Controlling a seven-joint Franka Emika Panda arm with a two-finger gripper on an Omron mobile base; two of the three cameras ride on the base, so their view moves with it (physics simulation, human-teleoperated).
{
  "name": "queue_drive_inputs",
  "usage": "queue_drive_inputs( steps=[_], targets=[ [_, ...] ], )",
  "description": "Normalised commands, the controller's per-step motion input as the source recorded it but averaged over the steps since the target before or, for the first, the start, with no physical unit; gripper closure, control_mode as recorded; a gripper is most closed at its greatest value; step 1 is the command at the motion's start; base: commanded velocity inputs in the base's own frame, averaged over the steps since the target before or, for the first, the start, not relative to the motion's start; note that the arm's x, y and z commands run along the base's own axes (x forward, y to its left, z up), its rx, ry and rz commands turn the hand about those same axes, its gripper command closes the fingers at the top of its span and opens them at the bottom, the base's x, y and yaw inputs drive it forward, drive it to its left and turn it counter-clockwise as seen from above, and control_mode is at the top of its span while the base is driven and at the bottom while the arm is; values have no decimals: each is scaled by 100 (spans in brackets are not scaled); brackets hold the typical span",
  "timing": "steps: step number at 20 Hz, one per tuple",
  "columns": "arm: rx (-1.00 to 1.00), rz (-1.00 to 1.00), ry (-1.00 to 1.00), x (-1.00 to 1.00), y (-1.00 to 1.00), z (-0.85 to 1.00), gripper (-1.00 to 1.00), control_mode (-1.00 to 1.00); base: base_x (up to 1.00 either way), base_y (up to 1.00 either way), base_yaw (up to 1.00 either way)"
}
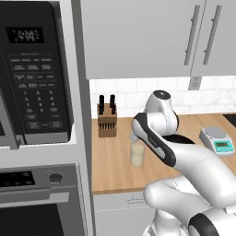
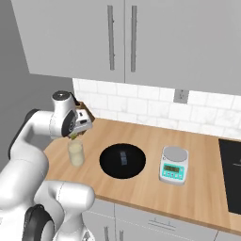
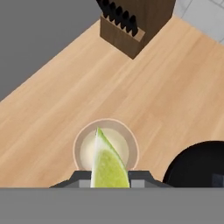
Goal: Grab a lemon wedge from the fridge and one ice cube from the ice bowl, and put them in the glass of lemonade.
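Left base view: clear tumbler of pale lemonade (image 1: 137, 155) on wooden counter (image 1: 115, 175), just under arm's wrist.

Right base view: 2-finger gripper (image 2: 75, 137) directly above tumbler; wide black ice bowl (image 2: 123, 160) beside it holds 1 cube (image 2: 123, 156).

Hand view: fingers pinch yellow-green lemon wedge (image 3: 107, 165) over glass mouth. Risk: wedge is tilted & may catch rim, bounce onto counter.

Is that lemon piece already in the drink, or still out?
Still out. The gripper is shut on the wedge, which hangs above the glass.
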Motion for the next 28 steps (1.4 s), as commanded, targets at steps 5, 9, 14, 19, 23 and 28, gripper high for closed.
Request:
queue_drive_inputs(
  steps=[5,9,14,19,23,28],
  targets=[
    [0,0,0,0,5,0,100,-100,0,0,0],
    [0,0,0,3,0,-2,100,-100,0,0,0],
    [0,0,0,9,0,-7,100,-100,0,0,0],
    [0,0,0,0,0,-4,100,-100,0,0,0],
    [0,0,0,0,0,-1,100,-100,0,0,0],
    [0,0,1,3,0,0,100,-100,0,0,0]
  ],
)
